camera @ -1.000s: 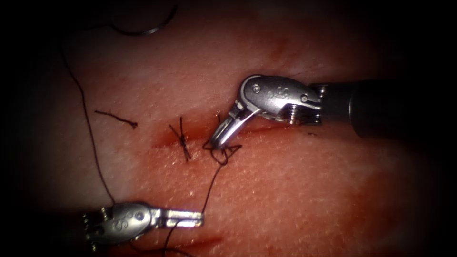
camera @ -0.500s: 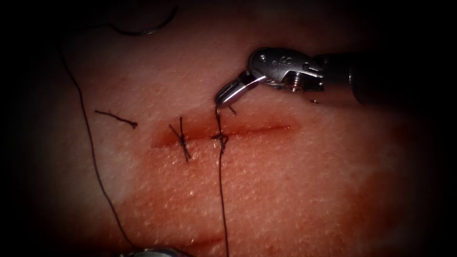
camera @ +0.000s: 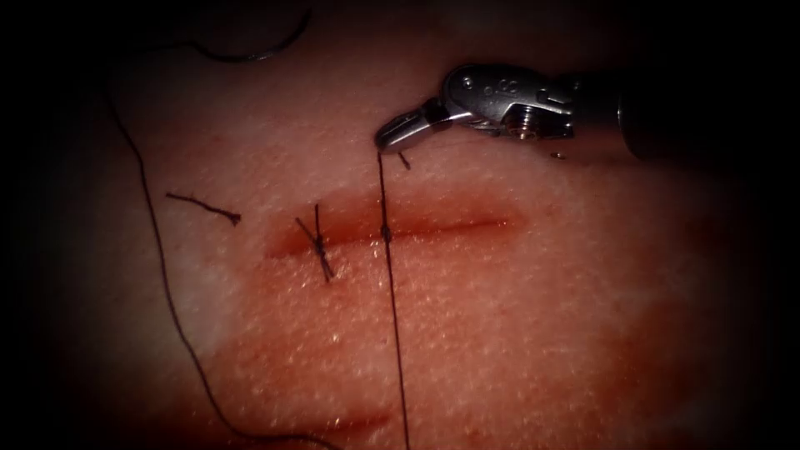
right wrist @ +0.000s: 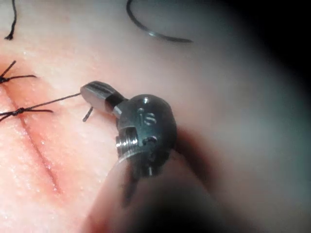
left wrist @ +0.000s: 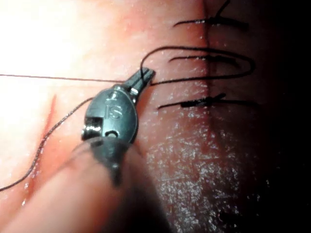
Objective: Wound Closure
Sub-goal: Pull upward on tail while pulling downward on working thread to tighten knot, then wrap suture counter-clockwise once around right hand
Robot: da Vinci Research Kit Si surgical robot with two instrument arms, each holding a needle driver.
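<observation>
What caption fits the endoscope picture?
Right tool grips taut thread above a knot on the cut; needle lies loose.

Pale pink tissue [camera: 517, 333], finely pebbled and moist, glistening in small specks; wetter sheen with red fluid [camera: 333, 267] along the cut [camera: 450, 225]. Dark, matt thread [camera: 392, 317], thin and slightly fuzzy, bunched at the knot [camera: 386, 231]; same dull fibre in the cut end [camera: 204, 207] at 9 o'clock from the cut. Polished grey metal on the right pincer [camera: 390, 137], smooth, with bright highlights and a threaded screw at the wrist. The left pincer [left wrist: 145, 77] is out of the endoscope's view. Thin, dark, faintly glossy wire of the needle [camera: 258, 52] at 11 o'clock.
</observation>
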